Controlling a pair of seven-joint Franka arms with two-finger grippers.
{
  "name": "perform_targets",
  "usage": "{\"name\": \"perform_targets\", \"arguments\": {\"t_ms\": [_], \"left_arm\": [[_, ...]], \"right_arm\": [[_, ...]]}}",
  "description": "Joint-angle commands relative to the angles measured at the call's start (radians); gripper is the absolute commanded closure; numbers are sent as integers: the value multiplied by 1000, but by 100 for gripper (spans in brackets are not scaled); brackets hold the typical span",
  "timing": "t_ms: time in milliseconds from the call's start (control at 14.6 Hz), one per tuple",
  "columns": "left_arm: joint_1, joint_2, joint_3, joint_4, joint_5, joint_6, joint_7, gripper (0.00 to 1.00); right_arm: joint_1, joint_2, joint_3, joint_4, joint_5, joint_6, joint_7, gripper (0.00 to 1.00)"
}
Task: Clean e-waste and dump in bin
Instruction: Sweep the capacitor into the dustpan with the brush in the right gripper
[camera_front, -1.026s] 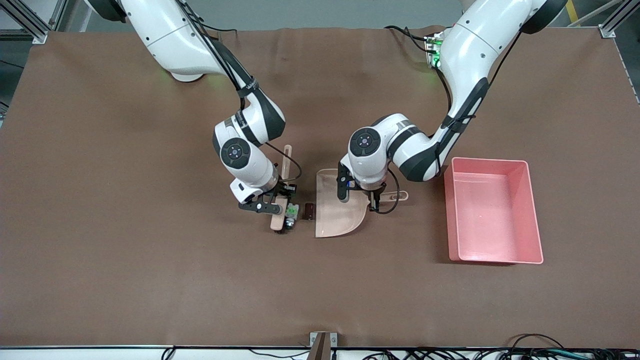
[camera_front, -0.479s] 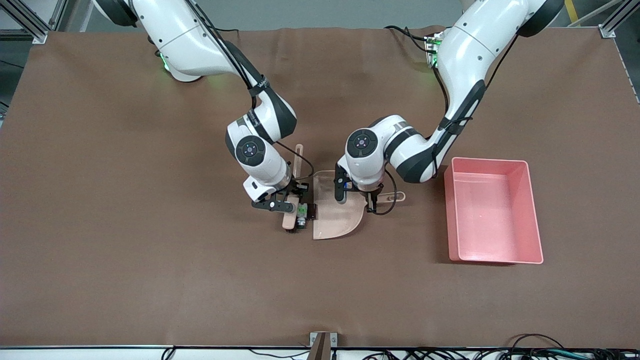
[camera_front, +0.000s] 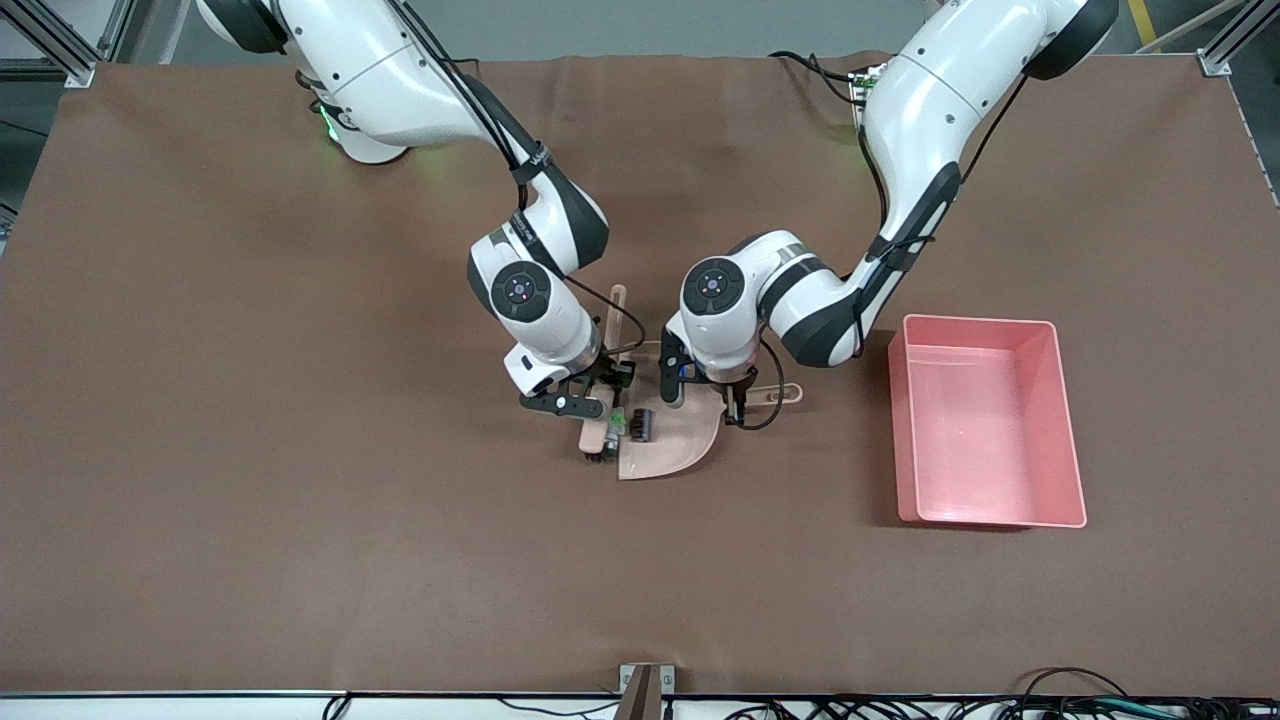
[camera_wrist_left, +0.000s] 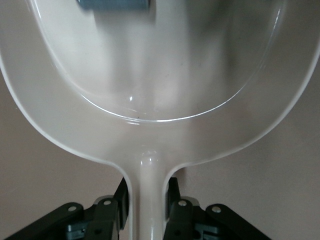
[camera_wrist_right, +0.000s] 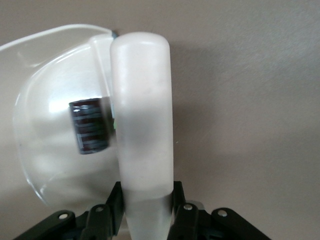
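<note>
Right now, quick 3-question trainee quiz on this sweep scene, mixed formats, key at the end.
1. True or false: the dark cylinder lies on the dustpan.
2. What does the right gripper hold? A) brush B) dustpan C) bin
3. Fill in: the pink bin sits toward the ___ arm's end of the table.

Key:
1. True.
2. A, the brush; the left gripper is shut on the dustpan's handle.
3. Left.

the brush (camera_wrist_right: 142, 120) hides most of the white-and-green component (camera_front: 617, 424) at the dustpan's (camera_front: 672, 445) lip.
</note>
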Motion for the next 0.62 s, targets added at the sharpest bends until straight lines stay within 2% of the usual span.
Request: {"name": "perform_targets", "arguments": {"t_ms": [0,547], "left_arm": [[-28,44,2,50,12,2,-24,80],[-28,44,2,50,14,2,-24,82]], "right_arm": [[25,31,-9,37,0,-9,28,100],[44,54,-7,85,7,-10,82,100]]}}
